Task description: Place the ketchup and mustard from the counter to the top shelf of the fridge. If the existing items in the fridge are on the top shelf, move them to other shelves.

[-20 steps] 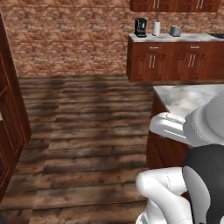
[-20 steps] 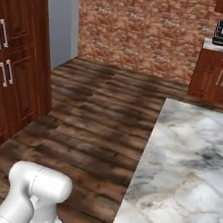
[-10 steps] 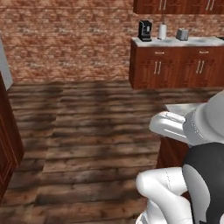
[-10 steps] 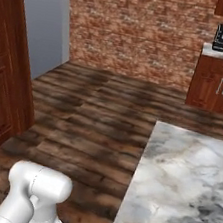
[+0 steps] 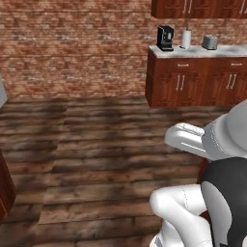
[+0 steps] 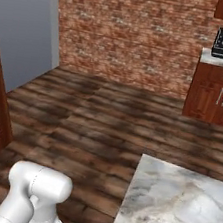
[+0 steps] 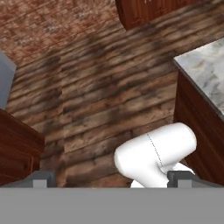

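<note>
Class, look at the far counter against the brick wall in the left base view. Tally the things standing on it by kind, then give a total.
Coffee maker: 1
Paper towel roll: 1
Toaster: 1
Total: 3

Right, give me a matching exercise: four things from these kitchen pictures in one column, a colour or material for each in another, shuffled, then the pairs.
Things:
1. coffee machine
2. island countertop
3. far wall
4. floor

Colours or materials:
A. red-brown brick
B. black
C. dark wood planks
D. white and grey marble

Pairs: 1-B, 2-D, 3-A, 4-C
</note>
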Tool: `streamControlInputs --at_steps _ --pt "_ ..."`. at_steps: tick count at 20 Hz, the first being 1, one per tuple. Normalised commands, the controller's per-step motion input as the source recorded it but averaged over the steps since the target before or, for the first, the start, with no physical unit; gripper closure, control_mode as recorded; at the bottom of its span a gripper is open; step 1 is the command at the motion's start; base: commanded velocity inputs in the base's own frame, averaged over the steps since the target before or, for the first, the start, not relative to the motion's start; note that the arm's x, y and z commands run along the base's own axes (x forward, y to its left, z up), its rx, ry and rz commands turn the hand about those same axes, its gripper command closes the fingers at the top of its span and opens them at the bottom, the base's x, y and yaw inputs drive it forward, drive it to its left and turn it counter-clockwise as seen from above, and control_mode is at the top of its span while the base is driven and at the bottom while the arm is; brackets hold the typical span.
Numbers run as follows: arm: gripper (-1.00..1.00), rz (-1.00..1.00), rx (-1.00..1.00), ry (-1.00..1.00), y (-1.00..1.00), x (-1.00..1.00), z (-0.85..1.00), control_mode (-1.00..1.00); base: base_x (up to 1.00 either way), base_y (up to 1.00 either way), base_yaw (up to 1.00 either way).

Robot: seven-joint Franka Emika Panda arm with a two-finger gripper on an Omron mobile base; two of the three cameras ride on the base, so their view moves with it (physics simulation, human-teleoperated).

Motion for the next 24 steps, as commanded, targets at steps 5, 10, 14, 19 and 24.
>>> streamControlInputs --at_steps 5,10,14,19,24 --pt "-1.0 0.0 0.0 0.0 0.0 0.0 0.0 1.0 1.0 -0.03 0.0" --pt "-1.0 0.0 0.0 0.0 0.0 0.0 0.0 1.0 1.0 -0.06 0.0" --pt "-1.0 0.0 0.0 0.0 0.0 0.0 0.0 1.0 1.0 -0.11 0.0" --pt "-1.0 0.0 0.0 0.0 0.0 0.0 0.0 1.0 1.0 -0.14 0.0" --pt "-1.0 0.0 0.0 0.0 0.0 0.0 0.0 1.0 0.92 -0.01 -0.29"
